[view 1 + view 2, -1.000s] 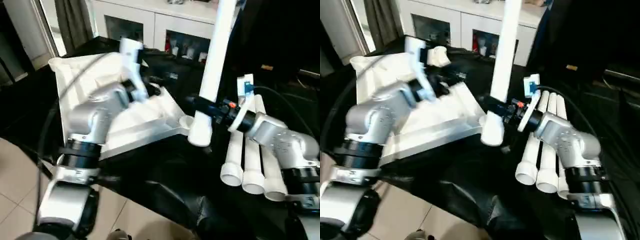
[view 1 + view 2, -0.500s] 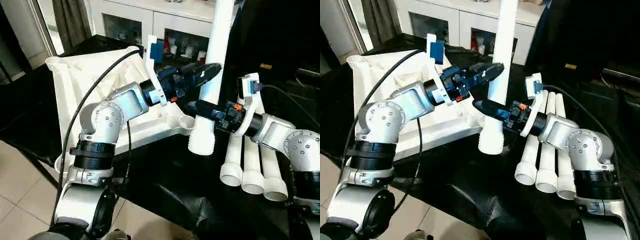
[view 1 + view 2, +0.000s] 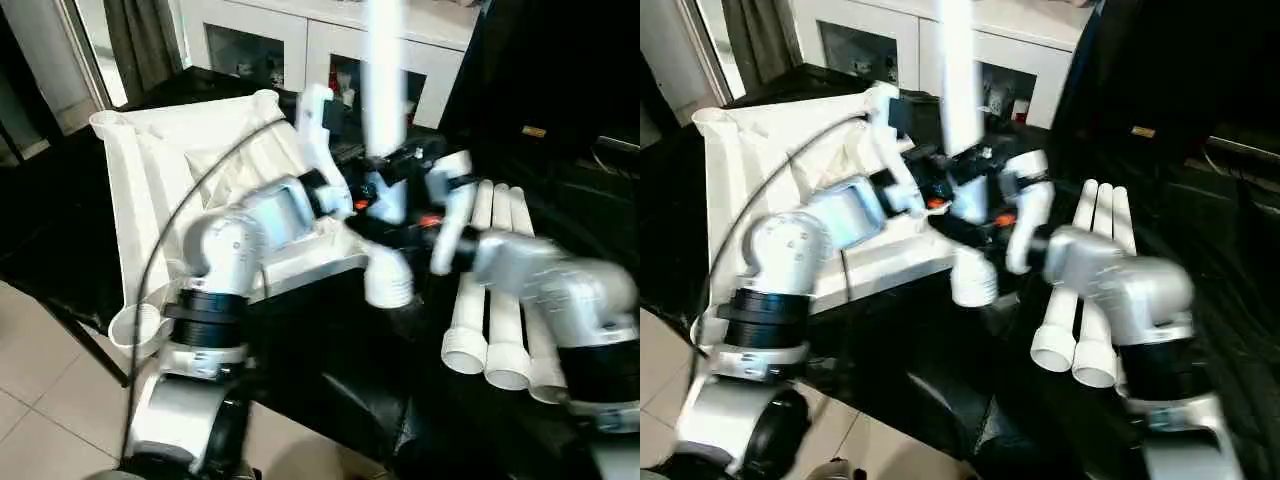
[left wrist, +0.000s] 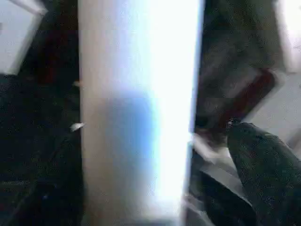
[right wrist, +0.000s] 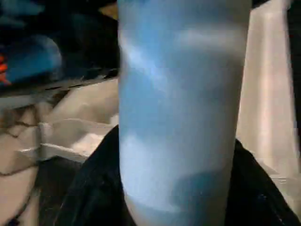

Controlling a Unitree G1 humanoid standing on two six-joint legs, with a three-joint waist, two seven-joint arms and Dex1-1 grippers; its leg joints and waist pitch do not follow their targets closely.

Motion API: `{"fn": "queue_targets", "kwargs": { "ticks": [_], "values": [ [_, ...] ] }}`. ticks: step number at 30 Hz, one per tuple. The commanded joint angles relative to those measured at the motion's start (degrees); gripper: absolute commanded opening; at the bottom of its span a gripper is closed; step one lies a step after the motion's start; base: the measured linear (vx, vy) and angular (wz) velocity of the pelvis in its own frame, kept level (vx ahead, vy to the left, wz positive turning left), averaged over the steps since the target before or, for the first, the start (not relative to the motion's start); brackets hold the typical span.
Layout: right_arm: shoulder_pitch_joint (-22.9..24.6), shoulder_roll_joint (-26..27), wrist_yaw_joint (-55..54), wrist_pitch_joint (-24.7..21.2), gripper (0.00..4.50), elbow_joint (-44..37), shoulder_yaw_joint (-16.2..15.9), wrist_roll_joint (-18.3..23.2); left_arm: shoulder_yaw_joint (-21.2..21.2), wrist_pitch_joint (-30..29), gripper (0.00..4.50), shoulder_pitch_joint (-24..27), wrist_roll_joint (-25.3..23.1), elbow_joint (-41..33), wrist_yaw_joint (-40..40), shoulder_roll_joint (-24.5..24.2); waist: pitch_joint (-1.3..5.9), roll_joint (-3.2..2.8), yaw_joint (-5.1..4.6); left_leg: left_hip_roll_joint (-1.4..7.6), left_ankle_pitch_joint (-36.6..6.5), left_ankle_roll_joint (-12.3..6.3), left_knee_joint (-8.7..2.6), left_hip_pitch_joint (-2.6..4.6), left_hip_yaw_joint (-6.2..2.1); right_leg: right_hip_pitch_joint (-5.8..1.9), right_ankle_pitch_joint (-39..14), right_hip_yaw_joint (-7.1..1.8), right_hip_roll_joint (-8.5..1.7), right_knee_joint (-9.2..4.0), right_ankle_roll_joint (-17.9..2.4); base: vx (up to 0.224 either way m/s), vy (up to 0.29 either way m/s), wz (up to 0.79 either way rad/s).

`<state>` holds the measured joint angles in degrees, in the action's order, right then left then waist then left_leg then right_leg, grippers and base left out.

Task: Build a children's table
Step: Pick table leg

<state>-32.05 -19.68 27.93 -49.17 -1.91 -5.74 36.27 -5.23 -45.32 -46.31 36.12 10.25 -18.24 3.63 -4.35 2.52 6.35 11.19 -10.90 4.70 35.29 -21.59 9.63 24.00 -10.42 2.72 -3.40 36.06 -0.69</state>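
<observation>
Now I see both silver arms reach in to the middle, where my right pincer (image 3: 400, 225) is clamped on a white leg (image 3: 384, 90) that stands almost straight up, and my left pincer (image 3: 372, 178) sits beside the leg, with its fingers apart. The leg's fat end hangs just by a corner of the white table top (image 3: 170, 170), which lies ribs-up on the black bench (image 3: 340, 400). Three more legs (image 3: 500, 300) lie side by side near my right arm, and white cabinets (image 3: 290, 40) stand behind.

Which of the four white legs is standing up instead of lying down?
The leg between the two arms, upright by the tabletop's corner; the other three legs lie side by side.
</observation>
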Motion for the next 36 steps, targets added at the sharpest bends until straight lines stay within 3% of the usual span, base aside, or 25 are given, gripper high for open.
{"fn": "queue_targets", "kwargs": {
  "ticks": [1,2,3,8,10,12,21,22,26,29,32,36],
  "values": [
    [-1.36,0.19,-2.54,1.12,1.85,-1.42,-0.5,-1.98,0.05,1.22,4.13,-0.85,-1.93,1.16,3.12,0.82,4.26,0.6,-0.16,1.14,-4.36,0.41,-4.09,0.1,-0.19,-3.73,-11.29,-2.39,-3.58,-4.65,-6.5,0.0,0.0,0.0],
    [-1.43,1.04,-4.69,2.1,1.85,-1.04,-0.66,-3.76,-0.63,2.51,4.1,-1.05,-3.07,1.81,5.4,1.41,4.3,0.6,-0.12,1.08,-4.66,0.41,-4.08,0.17,-0.14,-3.78,-10.98,-2.42,-3.66,-4.65,-6.45,0.0,0.0,0.0],
    [-1.52,2.13,-6.5,2.72,1.85,-0.52,-0.34,-4.7,-1.65,3.41,3.78,-1.23,-3.73,2.36,7.83,2.1,4.25,0.45,-0.18,1.11,-4.6,0.53,-4.12,0.16,-0.15,-3.68,-10.58,-2.44,-3.59,-4.66,-6.45,0.0,0.0,0.0],
    [-1.56,4.96,-10.58,4.32,1.85,0.16,0.94,-6.92,-4.29,5.94,3.69,-1.3,-5.48,3.1,15.16,3.97,4.54,0.51,-0.33,1.15,-3.38,0.09,-4.03,0.24,-0.19,-3.84,-5.22,-2.44,-3.55,-4.07,-7.99,0.0,0.0,0.0],
    [-1.62,5.54,-11.31,4.52,1.85,0.19,1.28,-7.37,-4.55,6.3,3.31,-1.07,-5.77,2.88,16.3,4.31,4.56,0.57,-0.37,1.1,-2.88,-0.13,-4.03,0.12,-0.19,-4.01,-4.18,-2.44,-3.57,-3.97,-8.2,0.0,0.0,0.0],
    [-1.58,5.87,-11.63,4.6,1.85,0.11,1.33,-7.73,-4.73,6.65,3.34,-0.91,-5.88,2.75,16.82,4.69,4.62,0.48,-0.37,1.15,-2.74,-0.34,-3.99,0.25,-0.14,-3.93,-3.56,-2.44,-3.57,-3.9,-8.61,0.0,0.0,0.0],
    [-1.06,7.39,-11.36,4.02,1.85,-0.99,0.91,-8.37,-2.67,8.08,2.49,-0.04,-6.7,1.47,16.78,5.04,4.68,0.38,-0.34,1.21,-3.37,0.0,-4.01,0.23,-0.16,-4.03,-4.49,-2.49,-3.73,-3.98,-8.13,0.0,0.0,0.0],
    [-0.87,8.19,-10.46,3.52,2.2,-1.12,2.25,-6.4,-1.67,8.18,2.41,0.04,-6.71,1.1,14.77,4.04,4.8,0.37,-0.29,1.18,-3.14,-0.05,-3.97,0.23,-0.13,-4.06,-3.95,-2.5,-3.78,-3.9,-8.33,0.0,0.0,0.0],
    [-0.73,7.67,-9.22,2.7,2.58,-1.32,3.43,-4.99,0.27,8.48,2.06,0.15,-7.16,0.71,10.57,1.6,4.8,0.31,-0.26,1.16,-2.84,-0.35,-3.97,0.23,-0.11,-4.1,-3.13,-2.5,-3.68,-3.78,-8.25,0.0,0.0,0.0],
    [0.29,4.3,-3.45,-1.97,2.9,-2.11,4.73,-0.24,1.81,6.24,1.9,0.16,-5.14,-0.31,2.64,-2.81,4.9,0.25,-0.1,1.11,-2.93,-0.46,-3.99,0.43,-0.15,-4.19,-3.43,-2.47,-3.67,-3.73,-8.13,0.0,0.0,0.0],
    [1.31,1.26,1.06,-5.32,3.06,-3.23,5.13,2.75,1.93,3.98,1.87,-0.05,-2.6,-0.98,-3.0,-5.65,5.01,0.24,0.13,1.09,-1.29,-0.77,-3.8,0.35,-0.05,-4.22,-0.71,-2.48,-3.66,-3.35,-9.57,0.0,0.0,0.0],
    [2.67,-3.8,9.02,-10.23,3.08,-7.18,5.24,8.44,1.49,-1.37,1.86,-0.69,2.81,-2.16,-12.3,-10.34,4.85,0.02,0.4,1.2,-2.46,-0.62,-3.81,0.5,-0.01,-4.15,-2.51,-2.47,-3.77,-3.42,-10.75,0.0,0.0,0.0]
  ]
}}
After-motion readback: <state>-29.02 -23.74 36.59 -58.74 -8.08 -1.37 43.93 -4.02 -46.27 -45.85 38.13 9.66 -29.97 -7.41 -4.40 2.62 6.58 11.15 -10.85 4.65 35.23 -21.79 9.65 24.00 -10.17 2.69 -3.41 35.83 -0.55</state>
